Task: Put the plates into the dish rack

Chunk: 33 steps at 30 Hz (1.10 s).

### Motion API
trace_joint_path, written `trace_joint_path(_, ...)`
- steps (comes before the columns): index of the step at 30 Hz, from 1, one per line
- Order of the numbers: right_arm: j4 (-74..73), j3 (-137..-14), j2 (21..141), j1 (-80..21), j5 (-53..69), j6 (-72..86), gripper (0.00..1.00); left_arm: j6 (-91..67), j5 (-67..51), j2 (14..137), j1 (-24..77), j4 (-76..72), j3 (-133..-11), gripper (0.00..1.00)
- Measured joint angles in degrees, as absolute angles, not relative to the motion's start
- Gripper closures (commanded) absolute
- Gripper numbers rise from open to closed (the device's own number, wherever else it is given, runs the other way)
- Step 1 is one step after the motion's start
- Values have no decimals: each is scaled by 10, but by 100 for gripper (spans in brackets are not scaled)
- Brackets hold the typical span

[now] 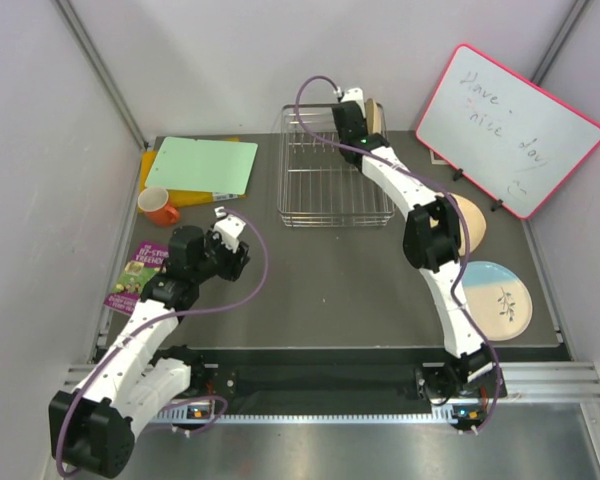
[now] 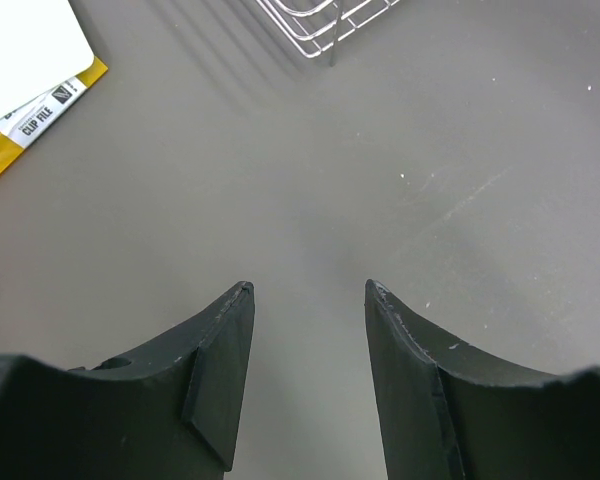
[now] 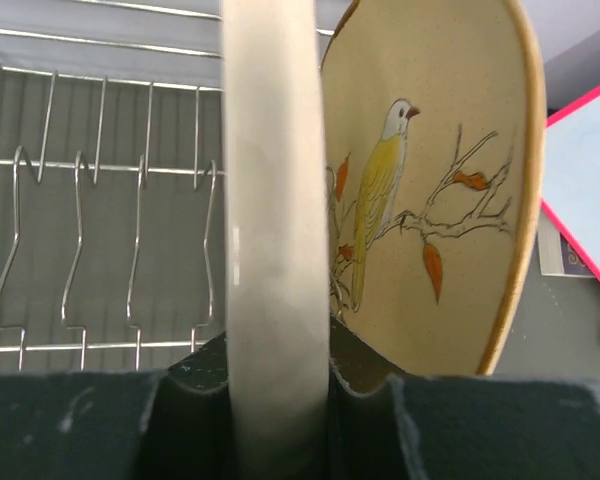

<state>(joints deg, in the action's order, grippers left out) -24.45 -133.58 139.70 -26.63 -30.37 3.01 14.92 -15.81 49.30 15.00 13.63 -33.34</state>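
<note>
The silver wire dish rack (image 1: 325, 185) stands at the back middle of the table. My right gripper (image 1: 352, 118) is over its back right corner, shut on the rim of a cream plate seen edge-on (image 3: 275, 180). A tan plate with a painted bird (image 3: 430, 180) stands upright just to the right of it; it also shows in the top view (image 1: 378, 117). A cream plate (image 1: 472, 222) and a cream and light blue twig plate (image 1: 497, 298) lie flat on the right. My left gripper (image 1: 230, 235) is open and empty above bare table (image 2: 308, 292).
A pink-framed whiteboard (image 1: 510, 130) leans at the back right. A green folder (image 1: 202, 165) on a yellow clip file (image 2: 40, 105), an orange cup (image 1: 160, 207) and a booklet (image 1: 135, 275) lie at the left. The rack's near corner (image 2: 315, 25) is ahead of my left gripper.
</note>
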Motion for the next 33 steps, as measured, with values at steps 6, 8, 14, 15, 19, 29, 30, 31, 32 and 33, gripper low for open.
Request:
trace_joint_path(6, -204, -1336, 1390, -269, -322, -8, 43, 147, -162, 491, 150, 135, -333, 46)
trace_joint_path(8, -196, -1336, 1378, -273, -328, -21, 42, 146, -166, 491, 150, 134, -333, 46)
trace_joint_path(14, -195, -1333, 1279, -299, -335, -42, 36, 151, -178, 483, 150, 133, -333, 38)
trace_joint_path(15, -193, -1322, 1248, -306, -336, -45, 33, 153, -184, 477, 150, 132, -333, 38)
trace_joint_path(19, -171, -1175, 1059, -313, -326, -61, 23, 167, -233, 439, 157, 118, -333, 38)
trace_joint_path(29, -320, -904, 829, 53, -28, -136, 16, 242, -302, 473, 285, 107, -363, 19)
trace_joint_path(30, -345, -879, 828, 74, 2, -154, 20, 238, -299, 489, 309, 105, -371, 19)
trace_joint_path(31, -370, -852, 827, 90, 30, -176, 21, 236, -295, 508, 336, 99, -377, 19)
trace_joint_path(32, -397, -829, 828, 102, 55, -198, 23, 236, -289, 525, 366, 90, -378, 19)
trace_joint_path(33, -418, -808, 829, 112, 75, -215, 25, 236, -282, 540, 390, 81, -378, 19)
